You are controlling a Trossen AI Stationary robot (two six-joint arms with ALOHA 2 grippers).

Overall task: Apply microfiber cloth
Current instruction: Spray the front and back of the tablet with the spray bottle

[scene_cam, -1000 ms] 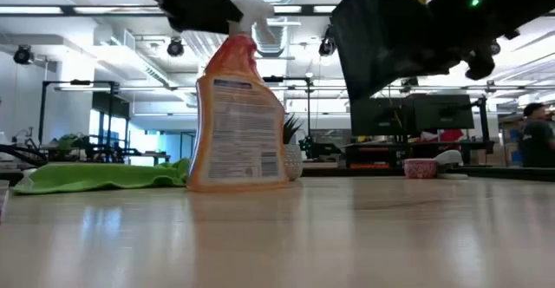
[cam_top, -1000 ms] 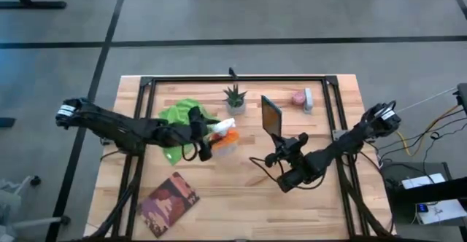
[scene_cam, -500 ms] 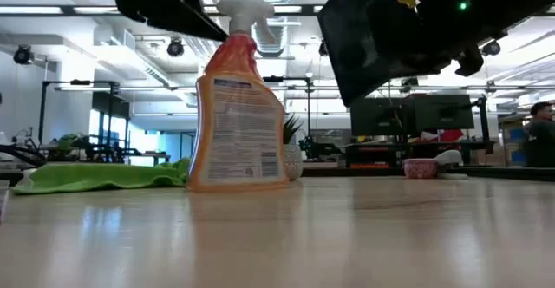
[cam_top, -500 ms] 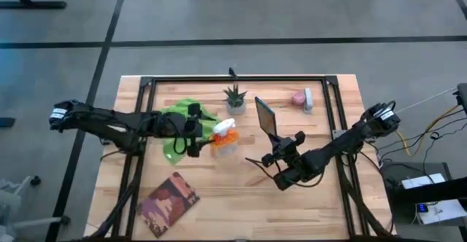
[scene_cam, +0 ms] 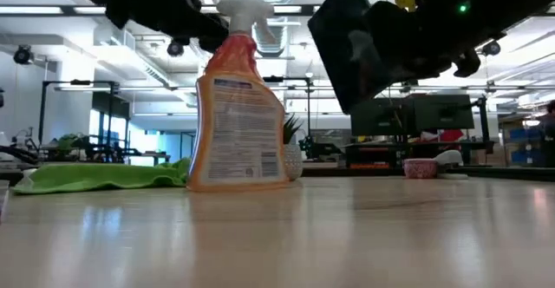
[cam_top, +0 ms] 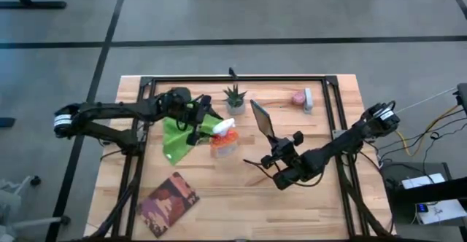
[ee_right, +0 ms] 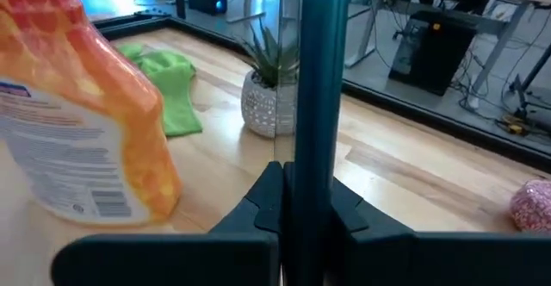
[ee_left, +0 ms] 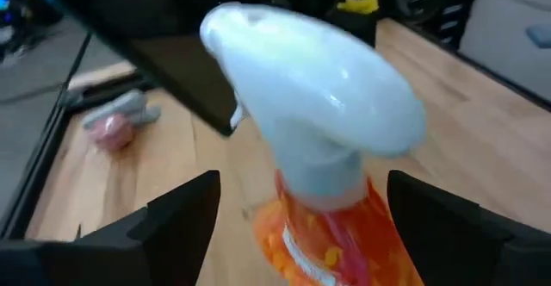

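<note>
Lime-green microfiber cloth (cam_top: 176, 136) lying flat on the tabletop (cam_top: 321, 198), beside the orange spray bottle (cam_top: 224, 138). Left gripper (cam_top: 195, 119) spread open above the cloth's far edge, facing the bottle's white head (ee_left: 310, 114); right gripper (cam_top: 276, 153) clamped on the dark tablet (cam_top: 262, 119), held upright on edge. Best to drop the left gripper onto a raised fold of cloth, clear of the bottle, then pinch firmly before carrying it to the tablet.

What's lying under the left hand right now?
The left hand, fingers open, hangs above the microfiber cloth, beside the spray bottle. The arm hides part of the cloth, so anything beneath that part can't be seen.
</note>
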